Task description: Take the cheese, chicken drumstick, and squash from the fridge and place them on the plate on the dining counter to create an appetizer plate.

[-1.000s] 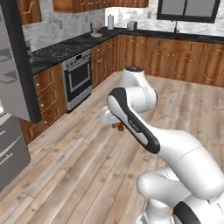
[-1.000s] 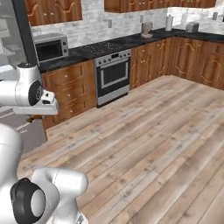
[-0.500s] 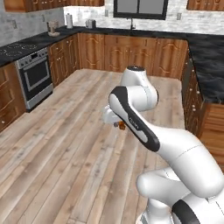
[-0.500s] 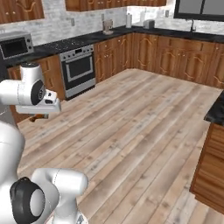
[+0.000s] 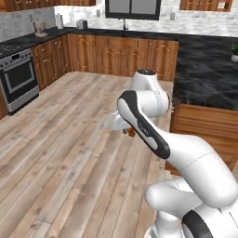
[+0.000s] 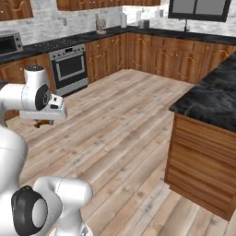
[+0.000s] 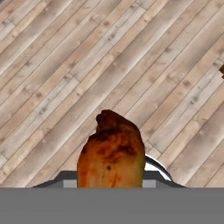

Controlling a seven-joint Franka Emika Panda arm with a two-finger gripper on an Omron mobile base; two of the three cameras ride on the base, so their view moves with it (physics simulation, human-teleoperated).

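Gripper [image 5: 129,132] hangs over open wood floor [image 5: 69,153], held close in front of the arm's upper joints, well above the planks. It is clamped on the chicken drumstick [image 7: 111,153]: in the hand view the brown-orange piece rises from between the fingers, thick end low, narrower tip pointing up toward the floor boards. The finger tips themselves show on either side of the meat. From the left base view only a small brown bit of the drumstick [image 5: 131,132] peeks out just below the white hand. From the right base view it shows as a dark orange lump [image 6: 44,123] under the hand [image 6: 46,120].

Dining counter [image 5: 204,79] stands on the right, black veined top on a brown wooden base. Its near corner lies just beyond the arm's elbow in the left base view. In the right base view the counter [image 6: 214,99] fills the right side, well apart from the gripper.

Along the far wall runs a line of brown wooden cabinets [image 5: 116,53] under a dark worktop, with a window [image 5: 132,8] above. A steel stove [image 5: 18,83] sits at the far left. In the right base view the stove [image 6: 70,69] is seen beyond the arm, with a microwave [image 6: 10,44] to its left on the worktop. A paper towel roll and a toaster stand on the worktop near the window.
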